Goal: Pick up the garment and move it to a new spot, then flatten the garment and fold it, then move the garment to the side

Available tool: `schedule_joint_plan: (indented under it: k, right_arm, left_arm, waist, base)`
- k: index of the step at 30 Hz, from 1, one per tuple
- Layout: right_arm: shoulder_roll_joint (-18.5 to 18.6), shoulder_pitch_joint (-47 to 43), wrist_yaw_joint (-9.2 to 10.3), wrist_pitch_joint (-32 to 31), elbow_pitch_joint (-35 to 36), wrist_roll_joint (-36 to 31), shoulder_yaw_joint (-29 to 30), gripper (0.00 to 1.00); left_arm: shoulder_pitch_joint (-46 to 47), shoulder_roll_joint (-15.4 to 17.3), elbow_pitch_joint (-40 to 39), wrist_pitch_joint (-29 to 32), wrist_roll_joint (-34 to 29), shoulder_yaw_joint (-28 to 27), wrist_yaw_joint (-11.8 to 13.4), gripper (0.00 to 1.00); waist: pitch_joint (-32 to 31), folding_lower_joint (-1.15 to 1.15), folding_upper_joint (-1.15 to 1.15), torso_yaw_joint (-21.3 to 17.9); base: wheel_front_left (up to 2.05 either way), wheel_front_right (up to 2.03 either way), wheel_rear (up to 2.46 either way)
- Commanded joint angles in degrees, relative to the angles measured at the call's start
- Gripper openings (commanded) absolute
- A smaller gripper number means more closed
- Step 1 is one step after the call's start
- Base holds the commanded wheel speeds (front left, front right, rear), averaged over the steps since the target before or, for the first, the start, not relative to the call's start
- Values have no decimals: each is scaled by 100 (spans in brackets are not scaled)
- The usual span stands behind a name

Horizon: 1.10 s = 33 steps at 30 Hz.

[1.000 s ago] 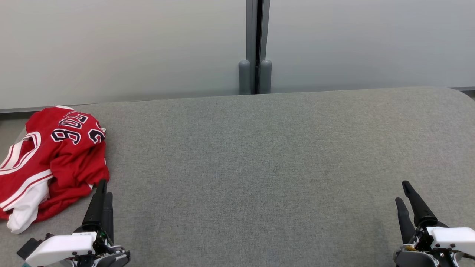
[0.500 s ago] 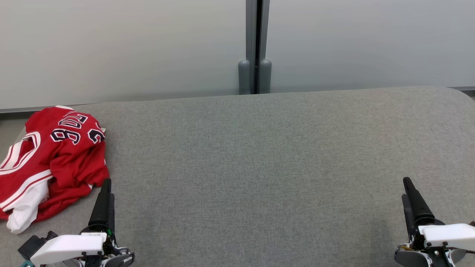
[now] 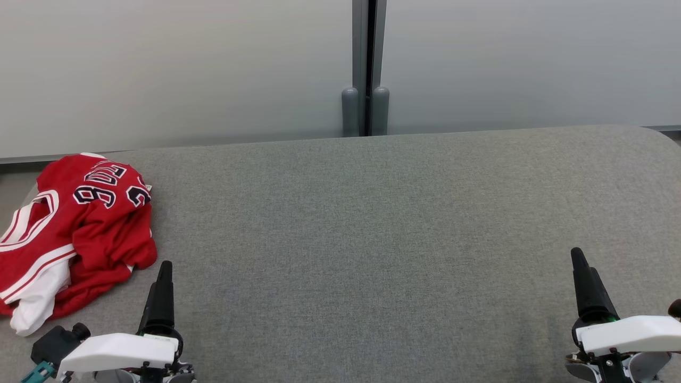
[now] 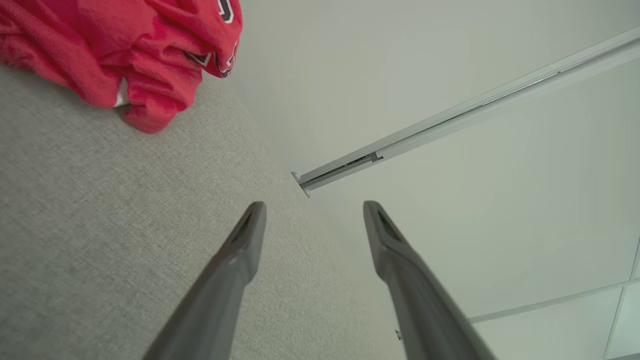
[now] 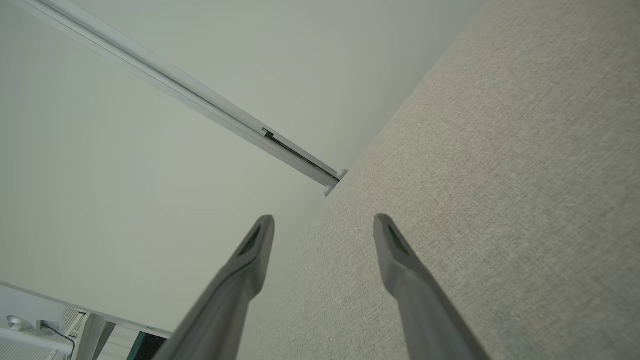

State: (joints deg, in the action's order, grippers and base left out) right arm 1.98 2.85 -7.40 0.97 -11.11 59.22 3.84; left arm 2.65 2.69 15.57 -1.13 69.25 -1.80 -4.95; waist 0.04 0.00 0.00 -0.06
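Red jersey (image 3: pixel 80 223) crumpled on grey table (image 3: pixel 372 239). My L gripper (image 3: pixel 166 264) just beside jersey, R gripper (image 3: pixel 576 252) well apart from it. Both spread wide, empty.

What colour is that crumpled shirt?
The shirt is red with white trim and dark numbers, clearest in the head view.

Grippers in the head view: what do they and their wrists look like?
The left gripper and right gripper each have two long, dark grey, tapering fingers on a white housing. A black knob and teal piece sit beside the left one.
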Motion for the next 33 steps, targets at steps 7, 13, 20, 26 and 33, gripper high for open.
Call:
schedule_joint_plan:
  k: [7,13,20,26,33]
  right_arm:
    - [65,1,-10,215,151,-1091,-90,100]
    - [70,1,-10,336,165,-1712,-176,100]
    - [74,-4,-10,449,162,-2247,-298,100]
    - [89,0,-10,550,160,-2689,-415,100]
    - [113,-24,-11,666,176,-3157,-514,100]
  left_arm:
    - [-2,83,-77,-198,-1172,56,148,100]
    - [-29,131,-122,-315,-1880,58,194,100]
    - [-66,174,-209,-429,-2533,90,226,100]
    - [-108,211,-312,-530,-3094,125,269,100]
    - [-161,259,-284,-649,-3664,185,323,100]
  waist:
    - [-15,0,0,-18]
    - [-23,0,0,-27]
    - [-27,0,0,-16]
    - [-32,0,0,1]
    - [-36,0,0,18]
  base:
    - [0,0,0]
    - [0,0,0]
    - [0,0,0]
    - [0,0,0]
    - [0,0,0]
